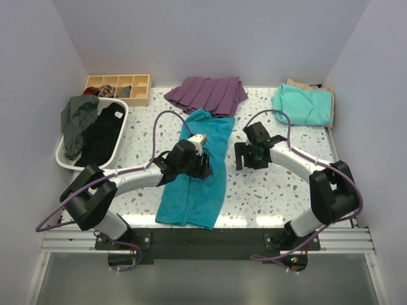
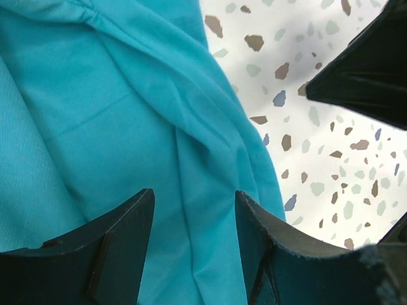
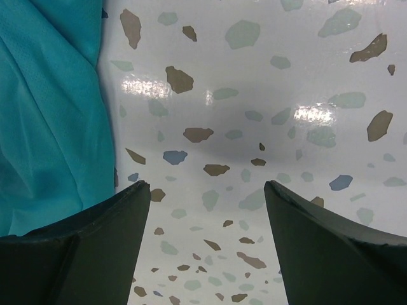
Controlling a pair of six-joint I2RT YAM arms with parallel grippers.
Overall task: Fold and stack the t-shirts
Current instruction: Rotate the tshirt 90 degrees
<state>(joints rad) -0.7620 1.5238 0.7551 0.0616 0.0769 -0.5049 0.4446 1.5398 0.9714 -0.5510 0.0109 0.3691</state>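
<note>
The t-shirts all lie right of the white plastic laundry basket (image 1: pixel 63 159), which holds dark clothes at the left edge of the speckled worktop (image 1: pixel 273 190). The deep teal-blue soft-fabric t-shirt (image 1: pixel 191 197) is laid out as a long strip down the middle, and its far end touches the purple pleated garment (image 1: pixel 206 94).

The left gripper (image 1: pixel 203 170) hovers over the strip's rumpled right edge. Its jaws are partly open, with cloth beneath them and nothing pinched. The wrinkles there look layered, so a close could catch only the top ply and pull the fold apart. A lift toward the far side could also drag the purple garment along.

The right gripper (image 1: pixel 247 162) hangs just beside the same edge over bare worktop, with its jaws wide and empty. If it closes where it is, it would likely grasp nothing. The left gripper would then lift alone and skew the strip.

In the far right corner, well apart, the pale mint-green fabric t-shirt (image 1: pixel 304 105) rests on the tan one (image 1: pixel 297 83). A loosely folded teal shirt set down there might slump off the pile.
</note>
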